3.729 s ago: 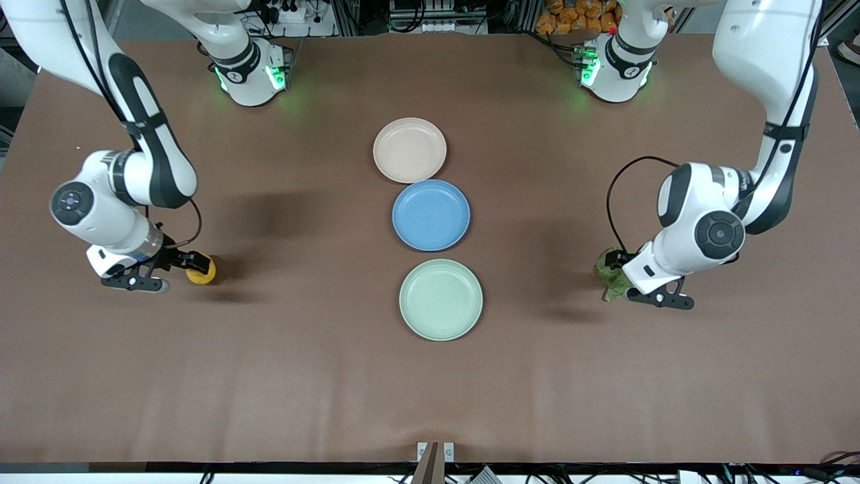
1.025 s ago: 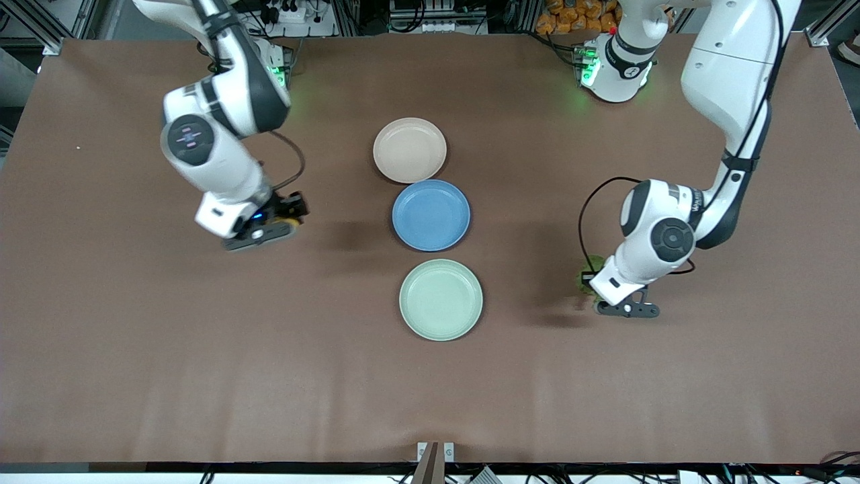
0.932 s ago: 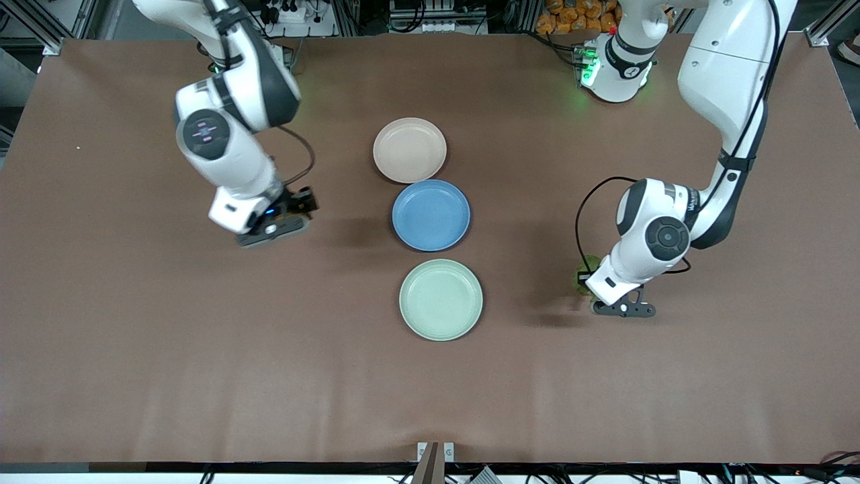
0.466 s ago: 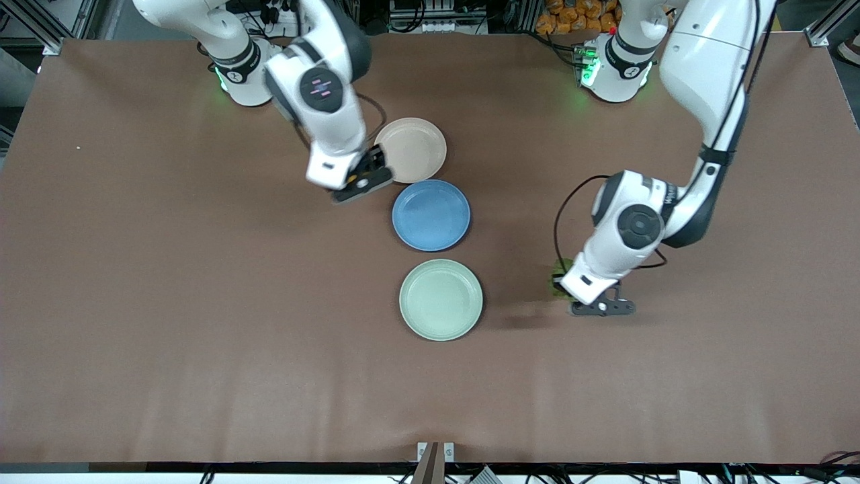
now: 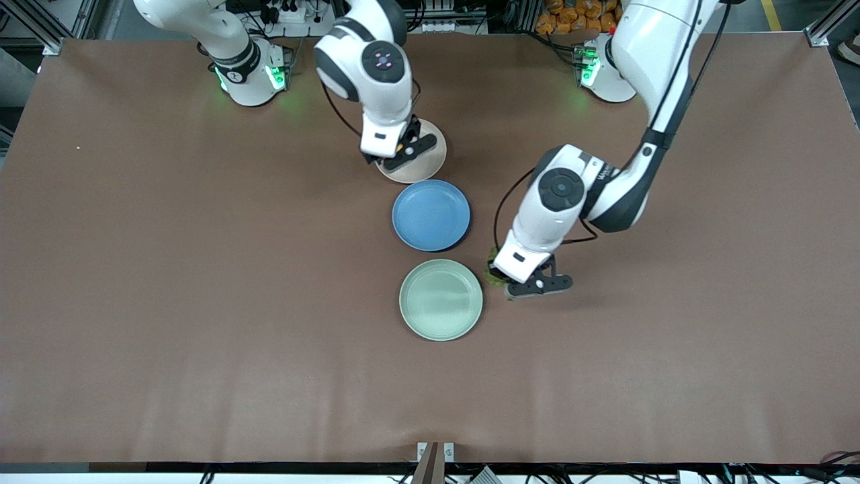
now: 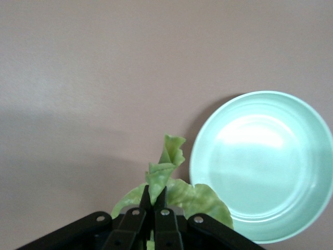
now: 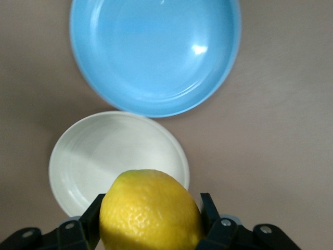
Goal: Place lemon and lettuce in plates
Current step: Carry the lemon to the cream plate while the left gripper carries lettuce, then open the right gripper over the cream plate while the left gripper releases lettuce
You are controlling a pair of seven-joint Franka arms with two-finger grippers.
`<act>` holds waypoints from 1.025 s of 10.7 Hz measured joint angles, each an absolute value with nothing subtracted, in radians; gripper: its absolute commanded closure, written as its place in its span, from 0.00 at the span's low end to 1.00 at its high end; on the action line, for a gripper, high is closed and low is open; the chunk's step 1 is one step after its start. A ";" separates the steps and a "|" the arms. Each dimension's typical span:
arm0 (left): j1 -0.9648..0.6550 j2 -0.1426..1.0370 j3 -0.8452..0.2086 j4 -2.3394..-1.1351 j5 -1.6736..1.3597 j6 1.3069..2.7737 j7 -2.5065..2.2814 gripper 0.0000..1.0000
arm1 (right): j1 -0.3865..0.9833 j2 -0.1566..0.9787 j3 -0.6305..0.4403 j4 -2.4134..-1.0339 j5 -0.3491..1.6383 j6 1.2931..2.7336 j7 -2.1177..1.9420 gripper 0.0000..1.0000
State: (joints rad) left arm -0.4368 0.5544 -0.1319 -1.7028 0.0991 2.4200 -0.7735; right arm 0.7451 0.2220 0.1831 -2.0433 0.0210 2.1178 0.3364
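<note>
My right gripper [image 5: 402,145] is shut on the yellow lemon [image 7: 151,211] and holds it over the beige-pink plate [image 5: 418,173]. In the right wrist view that plate [image 7: 99,156] lies just under the lemon. My left gripper [image 5: 505,277] is shut on the green lettuce leaf [image 5: 493,274] and holds it above the table, beside the rim of the mint green plate [image 5: 441,299], toward the left arm's end. In the left wrist view the leaf [image 6: 171,179] hangs from the closed fingers next to the mint plate [image 6: 265,166], a little of it over the rim.
A blue plate [image 5: 431,215] sits between the beige-pink and mint plates; it also shows in the right wrist view [image 7: 156,52]. The brown table [image 5: 201,302] is bare around the row of plates.
My right gripper has carried the lemon from the right arm's end of the table to over the beige-pink plate. My left gripper has carried the lettuce toward the mint plate.
</note>
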 measured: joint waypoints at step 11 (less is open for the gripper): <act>-0.621 0.799 -0.083 -1.450 0.073 2.555 -1.016 0.00 | 0.831 0.401 0.259 -2.045 -0.142 2.246 0.623 0.00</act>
